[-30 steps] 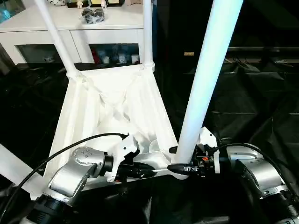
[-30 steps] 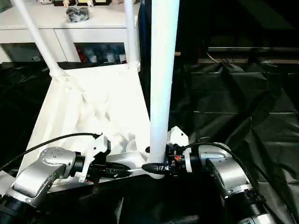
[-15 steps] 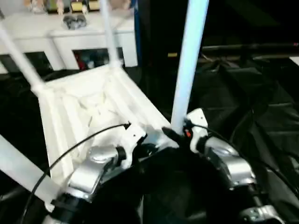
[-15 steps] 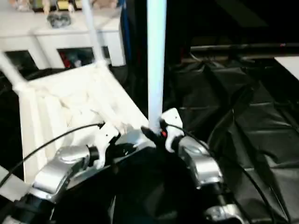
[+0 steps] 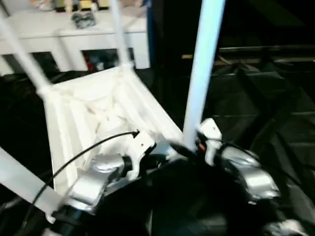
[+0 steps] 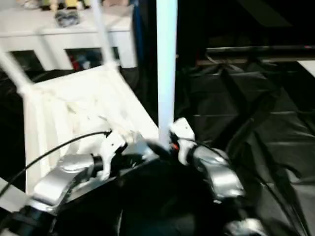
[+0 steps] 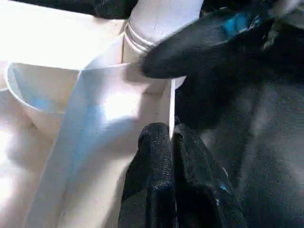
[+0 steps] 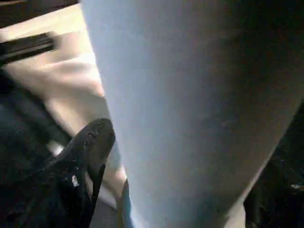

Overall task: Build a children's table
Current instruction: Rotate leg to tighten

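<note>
**Near leg seated, rim pinched**

The tabletop (image 5: 93,105) lies underside up. The left gripper (image 7: 171,142) is clamped on its near rim beside the corner socket, likely steadying it. The right gripper (image 5: 189,147) sits at the near leg (image 5: 202,73) (whether its fingers grip, I cannot tell). Black sheeting (image 5: 266,98) surrounds the tabletop; a white cabinet (image 5: 74,34) stands beyond it.

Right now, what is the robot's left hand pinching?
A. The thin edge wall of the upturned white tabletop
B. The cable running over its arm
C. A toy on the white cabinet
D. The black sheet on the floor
A. In the left wrist view, the left hand has its fingers closed on the thin edge wall of the upturned tabletop, just beside the corner socket where the near leg stands.
</note>
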Robot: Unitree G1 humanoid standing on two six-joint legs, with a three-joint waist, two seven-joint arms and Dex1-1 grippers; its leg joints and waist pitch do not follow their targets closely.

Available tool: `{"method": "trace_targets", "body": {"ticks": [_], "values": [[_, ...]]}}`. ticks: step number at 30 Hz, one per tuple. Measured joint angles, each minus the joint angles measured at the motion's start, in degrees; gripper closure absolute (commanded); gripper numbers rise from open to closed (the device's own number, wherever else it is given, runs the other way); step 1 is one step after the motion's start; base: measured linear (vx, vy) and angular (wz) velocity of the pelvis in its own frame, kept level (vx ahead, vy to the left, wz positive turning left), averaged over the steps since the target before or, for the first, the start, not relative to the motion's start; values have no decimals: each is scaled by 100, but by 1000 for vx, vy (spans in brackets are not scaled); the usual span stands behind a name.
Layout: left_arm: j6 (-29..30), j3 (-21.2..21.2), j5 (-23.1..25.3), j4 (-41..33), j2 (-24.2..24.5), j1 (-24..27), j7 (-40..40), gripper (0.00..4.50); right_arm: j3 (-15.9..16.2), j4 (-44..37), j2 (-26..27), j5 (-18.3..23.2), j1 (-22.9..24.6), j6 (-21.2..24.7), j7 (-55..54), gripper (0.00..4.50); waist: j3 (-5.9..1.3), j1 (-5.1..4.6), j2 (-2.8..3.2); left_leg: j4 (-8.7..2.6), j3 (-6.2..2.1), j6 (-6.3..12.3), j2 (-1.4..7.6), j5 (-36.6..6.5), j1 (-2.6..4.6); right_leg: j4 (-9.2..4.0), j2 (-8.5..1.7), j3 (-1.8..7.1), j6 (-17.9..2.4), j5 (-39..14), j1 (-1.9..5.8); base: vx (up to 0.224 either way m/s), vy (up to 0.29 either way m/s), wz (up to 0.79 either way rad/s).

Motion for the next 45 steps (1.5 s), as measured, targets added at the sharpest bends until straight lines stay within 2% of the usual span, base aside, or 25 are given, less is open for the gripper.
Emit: {"method": "trace_targets", "body": {"ticks": [5,6,18,25,29,31,33,36,38,39,43,45], "values": [[-3,-70,-127,-26,227,31,-515,450,124,-332,-439,294,97,380,915,74,3,94,0,12,3,18,1,0,-8,-1,-1,3,-1,0,4,0,0,0],[-3,-78,-133,-26,246,31,-596,450,136,-382,-486,347,103,470,1037,90,5,102,-2,15,5,12,3,-2,-9,0,-1,3,-1,0,5,0,0,0],[-38,-123,-230,102,412,-8,-1100,450,260,-599,-742,376,142,704,1475,179,3,117,3,19,9,6,4,-4,-12,2,-2,7,1,-1,16,0,0,0],[-78,-126,-236,123,414,-8,-1075,450,255,-646,-706,344,177,709,1383,194,-1,133,11,20,9,6,5,-4,-10,3,-2,7,2,-2,17,0,0,0],[-226,68,-35,319,150,-53,-484,450,13,-273,-154,89,45,586,376,197,-6,43,15,16,9,2,5,-4,11,8,-2,6,5,-3,28,0,0,0],[-224,211,176,464,-179,-133,176,450,-183,232,453,-131,-215,449,-821,199,-4,-98,12,15,0,-11,5,3,10,8,-2,1,14,-7,29,-30,3,-9],[-124,230,249,490,-439,-139,623,450,-247,472,726,-249,-340,436,-1562,199,-11,-180,31,14,-18,-13,1,2,18,-12,-8,-11,19,-10,26,-49,16,-21],[-29,235,260,488,-587,-133,912,450,-268,532,847,-284,-368,406,-1928,199,-13,-204,34,10,-16,-13,-3,2,53,-14,-7,-3,20,-10,28,0,0,0],[23,233,339,451,-755,-92,1110,450,-290,604,890,-328,-411,387,-2116,199,-16,-214,38,12,-16,-12,-5,2,52,-21,-7,2,20,-10,30,0,0,0],[66,224,367,432,-875,-68,1217,450,-344,651,902,-357,-440,386,-2168,143,-24,-219,50,11,-14,-12,-8,2,53,-30,-7,8,20,-10,36,0,0,0],[129,212,406,379,-1006,-48,1364,450,-450,734,1003,-456,-475,355,-2210,121,-32,-215,61,4,-10,-11,-9,2,47,-35,-7,11,19,-10,36,0,0,0],[128,205,405,358,-990,-48,1326,450,-435,702,957,-485,-449,243,-2126,94,-33,-199,63,-3,-10,-11,-9,2,49,-34,-7,10,19,-8,33,0,0,0]]}}
